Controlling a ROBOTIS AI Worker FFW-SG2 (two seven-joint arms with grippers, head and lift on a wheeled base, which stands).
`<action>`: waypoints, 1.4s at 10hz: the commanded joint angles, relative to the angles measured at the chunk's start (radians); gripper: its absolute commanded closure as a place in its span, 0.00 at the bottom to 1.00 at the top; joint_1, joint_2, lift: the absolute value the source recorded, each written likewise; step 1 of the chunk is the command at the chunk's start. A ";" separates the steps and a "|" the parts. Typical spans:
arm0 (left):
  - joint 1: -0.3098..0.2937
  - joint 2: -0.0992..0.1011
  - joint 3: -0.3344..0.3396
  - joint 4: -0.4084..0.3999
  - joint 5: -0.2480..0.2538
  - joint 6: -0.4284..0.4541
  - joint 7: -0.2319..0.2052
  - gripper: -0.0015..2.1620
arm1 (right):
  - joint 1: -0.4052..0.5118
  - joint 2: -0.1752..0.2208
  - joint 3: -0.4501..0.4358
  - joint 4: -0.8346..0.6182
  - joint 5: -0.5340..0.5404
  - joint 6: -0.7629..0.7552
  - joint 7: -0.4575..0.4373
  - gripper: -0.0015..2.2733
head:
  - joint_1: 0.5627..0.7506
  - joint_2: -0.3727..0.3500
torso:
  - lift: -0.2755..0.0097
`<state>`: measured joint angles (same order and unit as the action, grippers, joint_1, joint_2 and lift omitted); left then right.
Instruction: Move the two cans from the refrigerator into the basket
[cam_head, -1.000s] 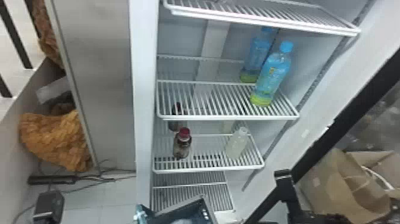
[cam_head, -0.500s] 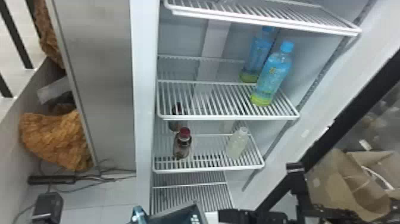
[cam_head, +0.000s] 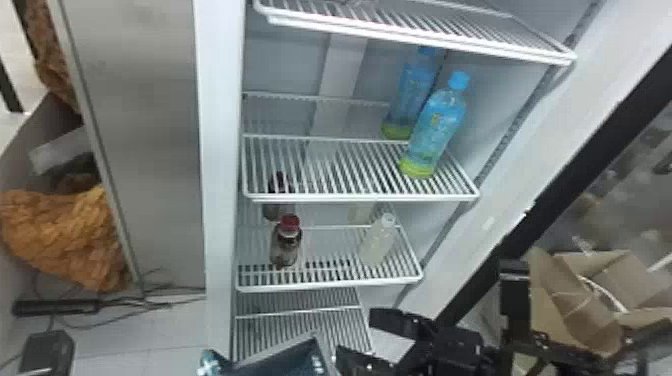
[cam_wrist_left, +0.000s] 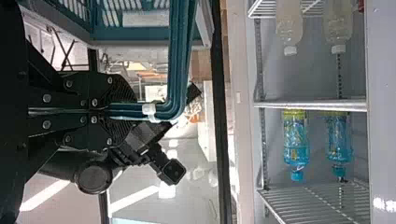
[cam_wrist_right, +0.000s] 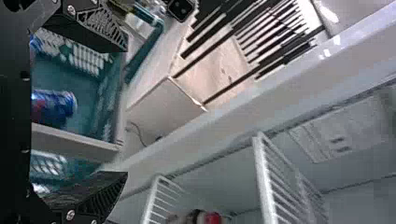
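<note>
saw right gripper (cam_head: 354, 335) newly swung in from the head view's right side to the refrigerator's (cam_head: 217, 125) lower front, beside the basket (cam_head: 280, 352); noted fingers spread, released, grasping nothing. caught the basket's near corner nudged slightly toward that view's left. marked no change among the shelved bottles. found one can (cam_wrist_right: 55, 106) inside the basket, lying against the teal lining, from the right wrist view. could not place the second can, whether under something in the basket or elsewhere; counted one of two as surely delivered, no more. judged the empty right gripper either ready for another fetch or clear to back off, pending a better look inside. compared views: got the can and basket interior from the right wrist, and from the left wrist the left gripper (cam_wrist_left: 135, 111), clenched on the basket's teal handle (cam_wrist_left: 177, 60). took from the head view the wider layout: blue bottles (cam_head: 435, 130) on an upper shelf, red-capped bottle (cam_head: 286, 242) and pale bottle (cam_head: 378, 240) lower down. suspected some risk of snagging the rim on any hurried exit
</note>
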<state>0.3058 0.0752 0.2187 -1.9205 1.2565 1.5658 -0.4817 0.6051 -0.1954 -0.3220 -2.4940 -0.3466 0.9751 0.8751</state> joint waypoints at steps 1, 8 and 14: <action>0.001 0.000 0.001 0.000 0.000 0.005 0.000 0.55 | 0.023 0.010 -0.019 0.002 -0.020 -0.087 -0.013 0.05 | 0.70 0.09 | 0.84; 0.008 -0.005 0.007 0.000 0.002 0.005 0.000 0.55 | 0.161 0.060 -0.127 0.034 -0.006 -0.450 -0.093 0.05 | 0.70 0.03 | 0.84; 0.008 -0.006 0.007 0.000 0.000 0.005 0.000 0.55 | 0.195 0.085 -0.131 0.333 -0.038 -0.953 -0.125 0.05 | 0.70 0.03 | 0.84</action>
<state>0.3141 0.0690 0.2254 -1.9205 1.2563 1.5658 -0.4817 0.7964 -0.1117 -0.4579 -2.1933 -0.3770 0.0769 0.7492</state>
